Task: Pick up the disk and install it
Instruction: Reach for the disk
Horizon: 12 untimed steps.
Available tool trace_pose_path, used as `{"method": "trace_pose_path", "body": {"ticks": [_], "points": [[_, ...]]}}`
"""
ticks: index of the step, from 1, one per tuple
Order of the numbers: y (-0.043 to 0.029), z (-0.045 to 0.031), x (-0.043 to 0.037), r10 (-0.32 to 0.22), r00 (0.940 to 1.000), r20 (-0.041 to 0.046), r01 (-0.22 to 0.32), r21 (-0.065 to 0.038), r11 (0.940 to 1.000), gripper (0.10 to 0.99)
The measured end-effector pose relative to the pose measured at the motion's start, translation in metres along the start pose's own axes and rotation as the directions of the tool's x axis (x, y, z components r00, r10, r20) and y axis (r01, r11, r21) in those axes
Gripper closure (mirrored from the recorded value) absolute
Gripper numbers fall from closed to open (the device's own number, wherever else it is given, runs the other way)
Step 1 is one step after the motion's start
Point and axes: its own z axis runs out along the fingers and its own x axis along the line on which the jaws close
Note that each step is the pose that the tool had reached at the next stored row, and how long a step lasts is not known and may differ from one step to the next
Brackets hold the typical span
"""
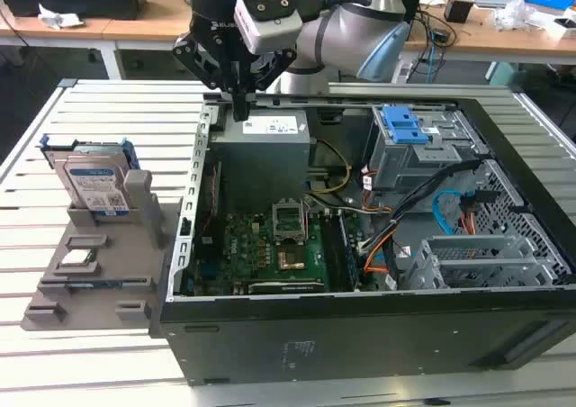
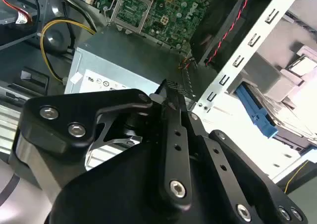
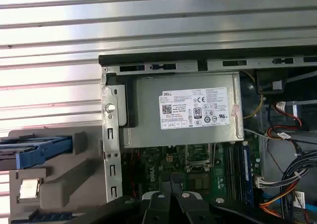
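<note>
Over the slatted table (image 1: 117, 110), upper left of the exterior view, I see my gripper (image 1: 241, 112), jaws closed and empty, at the case (image 1: 360, 339) rim, the disk (image 1: 97, 189) well apart leftward.

The disk (image 1: 94, 189) is standing upright on its edge in a slot of the grey holder (image 1: 108, 285), at the exterior view's left of the open computer case (image 1: 360, 344) and apart from it. Its silver face with the blue-banded white label is facing outward, with blue rails (image 1: 126, 155) running along its sides
</note>
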Motion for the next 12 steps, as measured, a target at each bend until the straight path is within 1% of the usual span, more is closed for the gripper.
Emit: {"method": "trace_pose_path", "body": {"ticks": [1, 2, 3, 9, 12], "points": [[-0.0006, -0.0002, 0.0077, 0.000, 1.0000, 0.0000, 0.000, 0.000, 1.0000, 0.980], [-0.0010, -0.0004, 0.0134, 0.000, 1.0000, 0.0000, 0.000, 0.000, 1.0000, 0.980], [-0.0013, -0.0004, 0.0174, 0.000, 1.0000, 0.0001, 0.000, 0.000, 1.0000, 0.980], [-0.0022, -0.0008, 0.0298, 0.000, 1.0000, 0.0000, 0.000, 0.000, 1.0000, 0.980], [-0.0028, -0.0010, 0.0377, 0.000, 1.0000, 0.0000, 0.000, 0.000, 1.0000, 0.980]]}}
